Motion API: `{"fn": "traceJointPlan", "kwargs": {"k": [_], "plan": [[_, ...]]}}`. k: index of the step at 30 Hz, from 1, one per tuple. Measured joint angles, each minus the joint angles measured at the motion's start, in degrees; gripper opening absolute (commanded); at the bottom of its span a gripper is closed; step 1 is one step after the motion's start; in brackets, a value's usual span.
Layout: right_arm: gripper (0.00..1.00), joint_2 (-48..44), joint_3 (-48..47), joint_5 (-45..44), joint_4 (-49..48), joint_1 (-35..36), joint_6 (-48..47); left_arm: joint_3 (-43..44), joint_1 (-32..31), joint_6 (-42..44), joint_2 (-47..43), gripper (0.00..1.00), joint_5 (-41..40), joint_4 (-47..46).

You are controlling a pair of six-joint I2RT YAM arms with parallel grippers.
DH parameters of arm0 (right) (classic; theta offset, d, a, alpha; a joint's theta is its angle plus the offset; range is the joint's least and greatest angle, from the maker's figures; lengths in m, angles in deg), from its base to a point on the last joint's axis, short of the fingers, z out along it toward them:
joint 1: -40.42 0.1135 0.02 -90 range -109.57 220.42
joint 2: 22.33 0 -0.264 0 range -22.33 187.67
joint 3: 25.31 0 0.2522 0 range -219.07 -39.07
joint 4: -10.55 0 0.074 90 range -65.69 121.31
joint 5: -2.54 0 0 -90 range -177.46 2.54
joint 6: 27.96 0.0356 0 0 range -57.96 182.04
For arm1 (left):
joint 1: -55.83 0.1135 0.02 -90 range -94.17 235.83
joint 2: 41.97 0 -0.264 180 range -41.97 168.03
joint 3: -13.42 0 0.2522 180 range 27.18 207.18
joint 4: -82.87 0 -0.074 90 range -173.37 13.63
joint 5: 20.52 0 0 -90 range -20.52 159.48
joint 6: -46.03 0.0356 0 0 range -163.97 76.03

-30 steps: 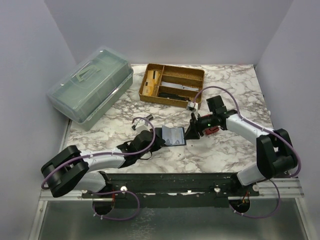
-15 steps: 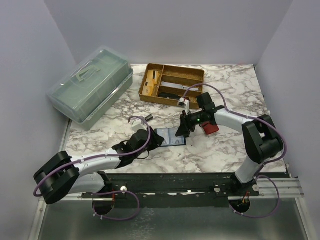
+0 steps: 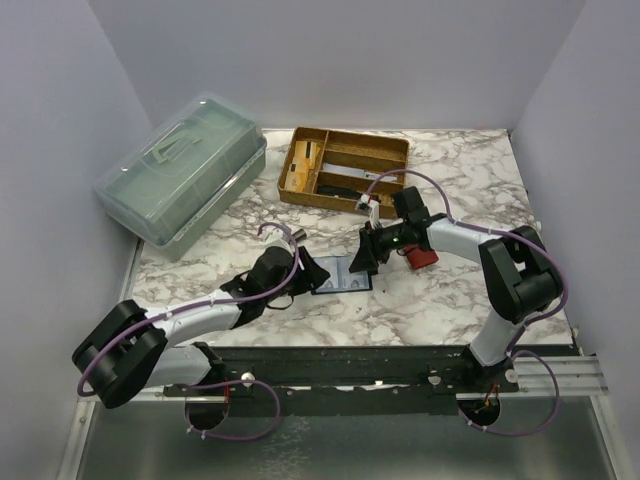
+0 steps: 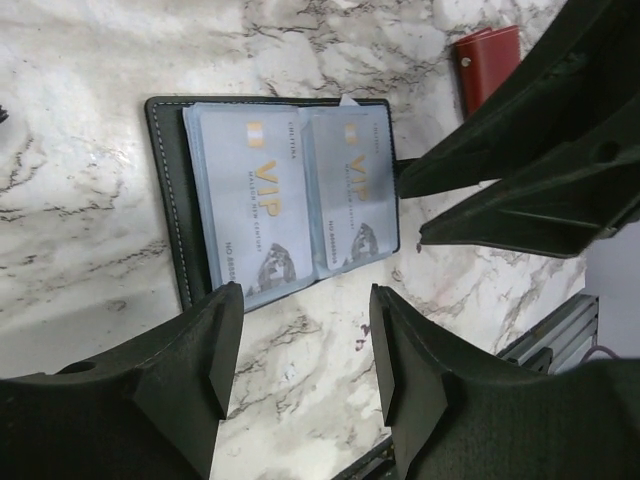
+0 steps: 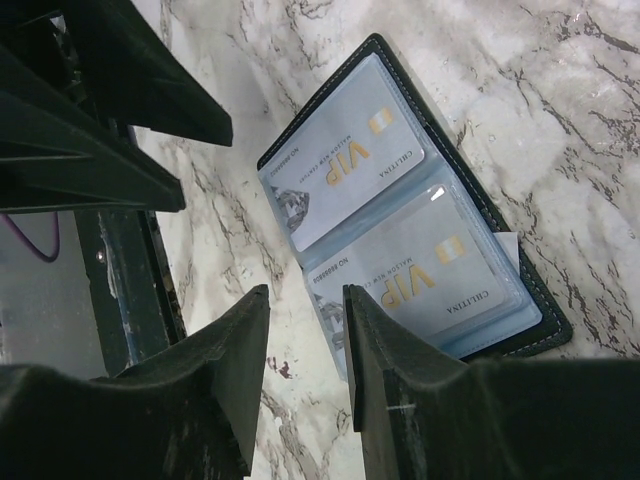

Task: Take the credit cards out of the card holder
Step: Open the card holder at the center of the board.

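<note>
The black card holder (image 3: 348, 278) lies open and flat on the marble table. Two pale blue credit cards sit side by side in its clear sleeves (image 4: 255, 195) (image 4: 355, 180); the right wrist view shows the same credit cards (image 5: 350, 175) (image 5: 430, 265). My left gripper (image 4: 305, 335) hovers just off the holder's near edge (image 4: 165, 200), open, with only bare marble between its fingers. My right gripper (image 5: 305, 315) hangs over the holder's other side, open by a narrow gap and holding nothing. One of its fingers (image 5: 400, 400) overlaps the sleeve edge. In the top view the left gripper (image 3: 314, 271) and the right gripper (image 3: 361, 262) flank the holder.
A red wallet (image 3: 420, 257) lies just right of my right gripper. A wooden compartment tray (image 3: 296, 160) stands at the back middle. A clear lidded plastic box (image 3: 180, 180) fills the back left. A small dark object (image 3: 298, 236) sits near the left arm.
My left gripper has opened and drawn back off the card holder, which now lies spread open. My right arm shifted left toward the holder, its gap unchanged.
</note>
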State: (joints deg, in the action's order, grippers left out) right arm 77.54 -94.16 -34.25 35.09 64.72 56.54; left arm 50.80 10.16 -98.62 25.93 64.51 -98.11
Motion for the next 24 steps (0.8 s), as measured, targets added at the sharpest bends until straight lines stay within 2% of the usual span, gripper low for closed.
{"fn": "traceJointPlan", "kwargs": {"k": [12, 24], "plan": [[0.41, 1.57, 0.46, -2.16, -0.59, 0.0, 1.27, 3.54, 3.82, 1.9, 8.98, 0.58, 8.41, -0.79], [0.41, 1.79, 0.46, -2.89, -0.61, 0.0, 1.51, 5.75, 4.09, 1.77, 12.07, 0.6, 7.93, 2.14]]}}
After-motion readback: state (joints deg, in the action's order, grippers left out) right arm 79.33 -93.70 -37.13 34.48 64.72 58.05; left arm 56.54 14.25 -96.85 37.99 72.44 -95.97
